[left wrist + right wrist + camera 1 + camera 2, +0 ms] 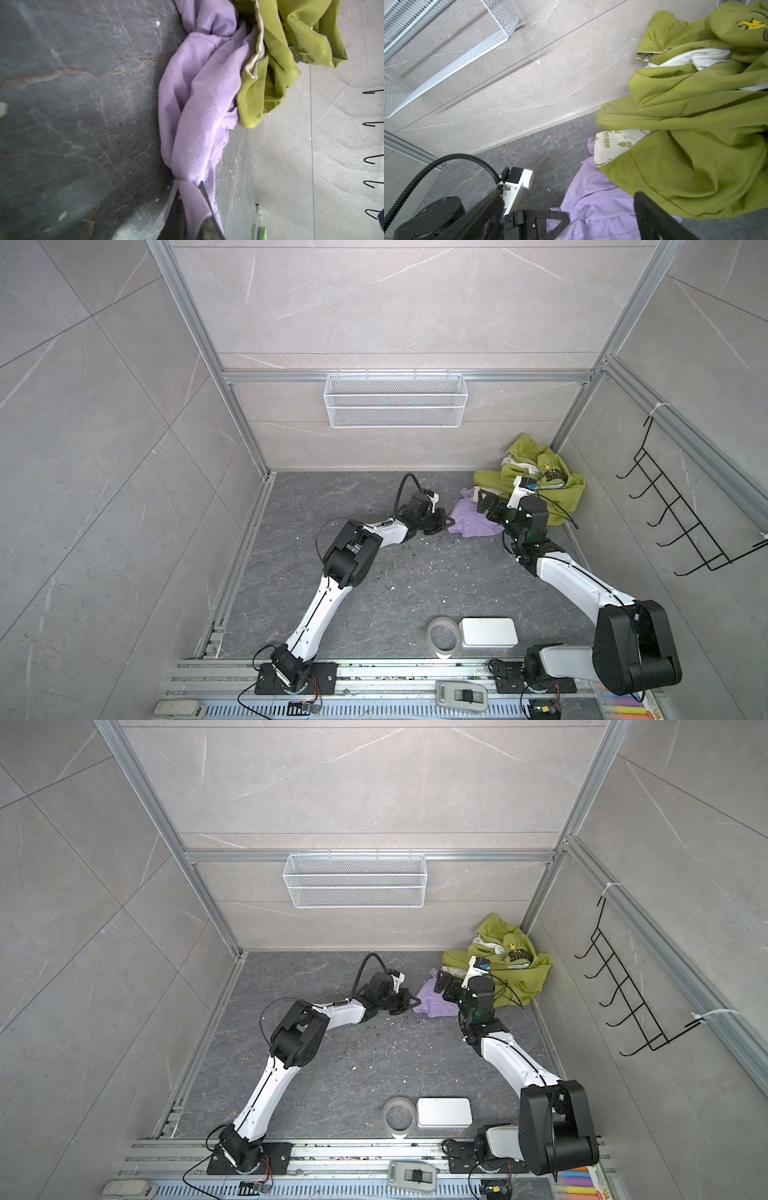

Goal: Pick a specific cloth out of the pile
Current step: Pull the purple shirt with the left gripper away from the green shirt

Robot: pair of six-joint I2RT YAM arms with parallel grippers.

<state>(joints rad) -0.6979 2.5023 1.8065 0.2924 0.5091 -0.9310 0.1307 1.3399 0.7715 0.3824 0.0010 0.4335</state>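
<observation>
Lavender cloth [476, 526] lay on dark floor [374, 572] near back right corner, far end tucked under green garment of pile [552, 489]. Near end pinched in left gripper [448, 523], fingers [212, 228] clamped on it. Fabric bunched long, axis running from left fingers toward pile. Right gripper [483, 502] spread wide over cloth at pile's edge, holding nothing.

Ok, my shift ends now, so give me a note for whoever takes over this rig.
Left claw: shut on an edge of the lavender cloth. Right claw: open, empty, over where the cloth meets the pile. Cloth lies on the table, one side tucked under the olive-green pile in the far right corner. Done: grasp. Left: pull the cloth clear.
</observation>
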